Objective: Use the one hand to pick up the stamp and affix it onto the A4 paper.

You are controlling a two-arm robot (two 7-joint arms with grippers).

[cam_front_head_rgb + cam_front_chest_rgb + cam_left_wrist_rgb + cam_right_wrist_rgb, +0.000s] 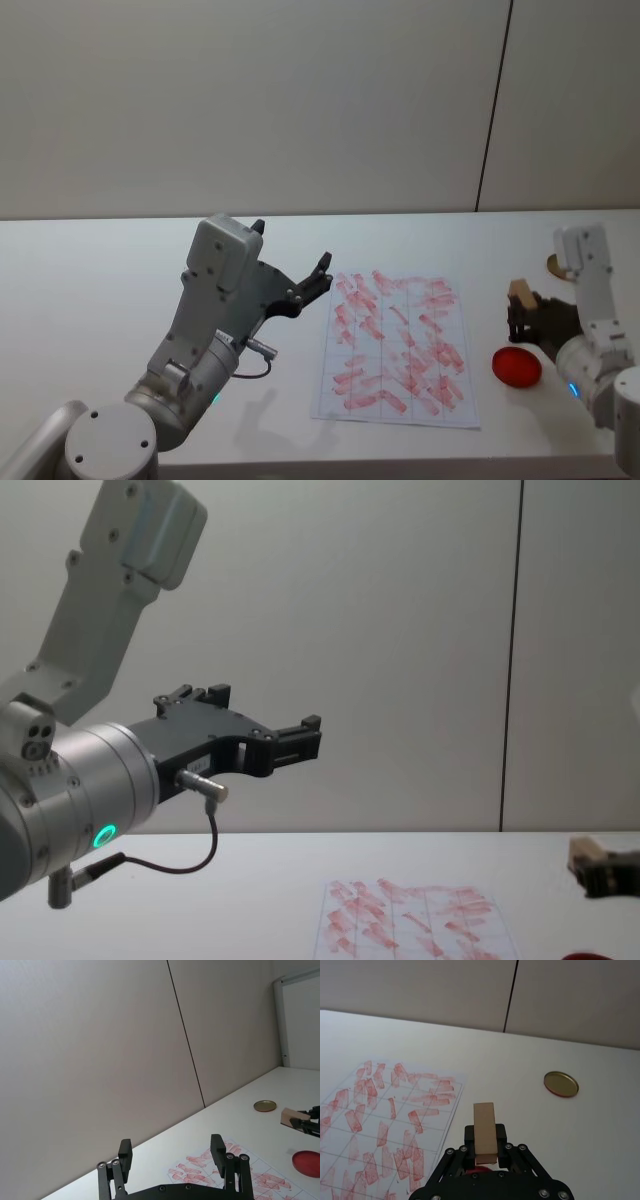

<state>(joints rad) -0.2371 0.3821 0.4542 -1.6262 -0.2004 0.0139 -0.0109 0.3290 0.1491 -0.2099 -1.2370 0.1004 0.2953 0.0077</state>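
My right gripper (522, 318) is shut on the stamp (519, 294), a small tan wooden block, held above the table to the right of the A4 paper (395, 345). From the right wrist the stamp (485, 1131) stands pinched between the black fingers, with the paper (390, 1110) off to one side. The sheet is white, gridded and covered in slanted red marks. My left gripper (300, 275) hangs open and empty in the air left of the paper, also seen as the left gripper (171, 1152) and in the chest view (265, 735).
A red round pad (516, 367) lies on the white table just below the right gripper. A brass-coloured disc (561, 1084) sits farther back on the table (100, 290). A grey wall rises behind the table.
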